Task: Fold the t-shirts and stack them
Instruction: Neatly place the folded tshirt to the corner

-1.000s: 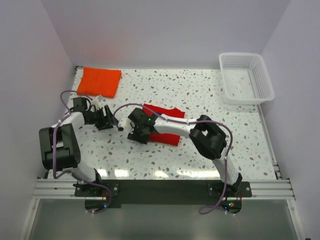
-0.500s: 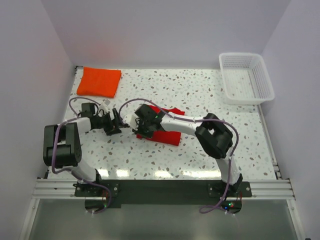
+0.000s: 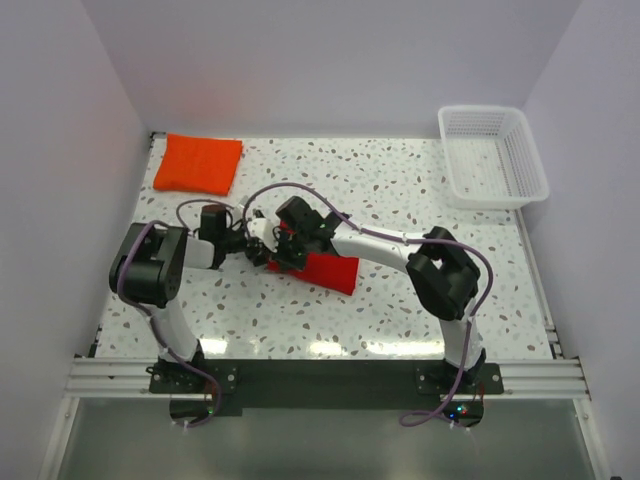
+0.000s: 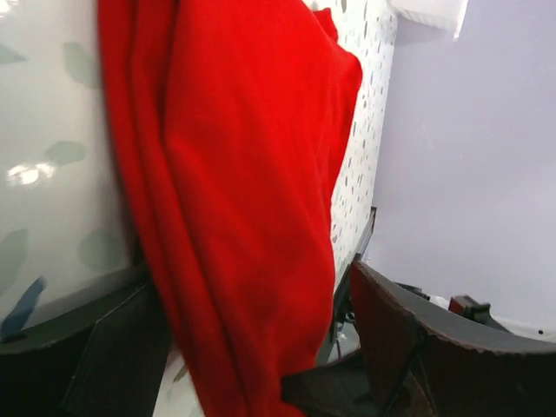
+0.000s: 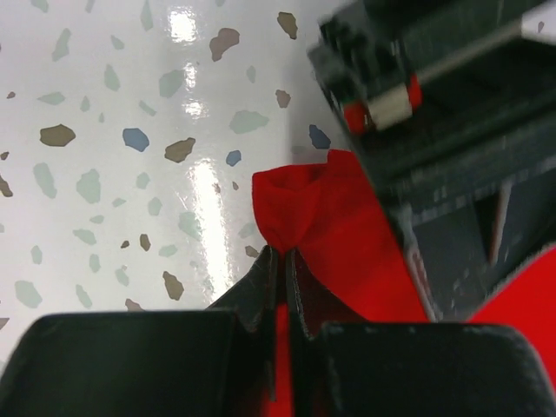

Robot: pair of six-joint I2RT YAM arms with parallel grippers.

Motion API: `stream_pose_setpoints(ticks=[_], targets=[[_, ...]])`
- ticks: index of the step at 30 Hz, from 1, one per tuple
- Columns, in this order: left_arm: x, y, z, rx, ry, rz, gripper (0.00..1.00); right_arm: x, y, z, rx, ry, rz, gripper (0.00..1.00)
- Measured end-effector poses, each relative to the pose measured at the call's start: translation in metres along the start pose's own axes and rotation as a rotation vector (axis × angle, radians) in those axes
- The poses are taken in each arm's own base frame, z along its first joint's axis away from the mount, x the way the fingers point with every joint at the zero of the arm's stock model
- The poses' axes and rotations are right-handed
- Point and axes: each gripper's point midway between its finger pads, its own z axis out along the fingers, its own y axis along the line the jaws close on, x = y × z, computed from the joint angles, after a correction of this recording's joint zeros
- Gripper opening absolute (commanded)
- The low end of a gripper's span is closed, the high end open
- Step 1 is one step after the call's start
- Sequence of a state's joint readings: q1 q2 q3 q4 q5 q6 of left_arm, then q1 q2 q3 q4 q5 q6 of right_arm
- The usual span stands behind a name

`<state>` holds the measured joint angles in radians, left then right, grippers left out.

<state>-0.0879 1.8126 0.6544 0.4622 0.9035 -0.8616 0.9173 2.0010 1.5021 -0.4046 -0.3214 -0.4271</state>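
So the right claw (image 5: 280, 265) is pinched tight on a corner of the red shirt (image 3: 330, 271), and the left claw (image 4: 252, 343) is wide open with that same cloth running between its jaws.

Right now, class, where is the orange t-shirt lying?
In the top view, the orange t-shirt lies folded in the far left corner of the table, apart from the red t-shirt near the middle.

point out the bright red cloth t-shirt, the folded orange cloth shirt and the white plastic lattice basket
bright red cloth t-shirt (image 3: 330, 272): top view, its flat near part
folded orange cloth shirt (image 3: 198, 163): top view, its middle
white plastic lattice basket (image 3: 495, 160): top view, its bare floor
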Motion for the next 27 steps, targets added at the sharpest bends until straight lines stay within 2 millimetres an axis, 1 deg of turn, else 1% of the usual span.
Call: stream_pose_setpoints(ticks=[2,3,5,6,8,11,12,14,15,17,18,19,20,22,23,24,25,26,27], targets=[[0.006,-0.004,0.011,0.017,0.016,-0.023,0.75,-0.001,0.002,0.000,-0.009,-0.005,0.000,0.00],[0.008,-0.005,0.016,0.027,0.023,-0.039,0.69,-0.001,0.002,0.000,-0.011,-0.005,0.000,0.00],[0.013,-0.005,0.025,0.036,0.038,-0.072,0.66,-0.001,0.002,0.000,-0.012,-0.006,0.000,0.00],[0.015,-0.005,0.028,0.041,0.042,-0.085,0.62,-0.001,0.002,0.000,-0.013,-0.006,0.000,0.00],[0.015,-0.005,0.032,0.046,0.043,-0.106,0.59,-0.001,0.002,0.000,-0.014,-0.007,0.000,0.00],[0.015,-0.004,0.038,0.047,0.044,-0.134,0.49,-0.001,0.003,0.000,-0.015,-0.007,0.006,0.00],[0.014,-0.004,0.040,0.044,0.042,-0.140,0.38,-0.001,0.003,0.000,-0.016,-0.008,0.008,0.00],[0.014,-0.002,0.044,0.033,0.037,-0.151,0.22,-0.002,0.003,0.000,-0.016,-0.008,0.011,0.00],[0.013,-0.001,0.046,0.028,0.034,-0.153,0.10,-0.002,0.003,0.000,-0.016,-0.009,0.014,0.01],[0.010,-0.001,0.049,0.017,0.039,-0.144,0.00,-0.002,0.003,0.000,-0.014,-0.008,0.021,0.17],[0.008,-0.002,0.050,0.009,0.043,-0.137,0.00,-0.001,0.001,0.000,-0.007,-0.007,0.027,0.25],[0.004,-0.002,0.053,-0.004,0.043,-0.115,0.00,-0.001,0.000,-0.001,-0.005,-0.008,0.041,0.42],[-0.003,-0.002,0.055,-0.024,0.038,-0.089,0.00,-0.002,-0.002,-0.003,-0.005,-0.010,0.059,0.47],[-0.022,-0.005,0.060,-0.063,0.025,-0.025,0.00,-0.004,-0.006,-0.007,0.001,-0.020,0.082,0.58],[-0.033,-0.008,0.061,-0.085,0.019,0.015,0.00,-0.004,-0.009,-0.011,0.006,-0.024,0.096,0.71],[-0.046,-0.010,0.062,-0.107,0.006,0.060,0.00,-0.005,-0.012,-0.017,0.011,-0.030,0.112,0.77],[-0.061,-0.013,0.061,-0.133,-0.006,0.110,0.00,-0.005,-0.018,-0.024,0.023,-0.039,0.127,0.82],[-0.076,-0.015,0.060,-0.159,-0.014,0.156,0.00,-0.007,-0.025,-0.034,0.037,-0.050,0.139,0.91],[-0.092,-0.018,0.058,-0.182,-0.028,0.207,0.00,-0.008,-0.034,-0.045,0.056,-0.064,0.155,0.94]])
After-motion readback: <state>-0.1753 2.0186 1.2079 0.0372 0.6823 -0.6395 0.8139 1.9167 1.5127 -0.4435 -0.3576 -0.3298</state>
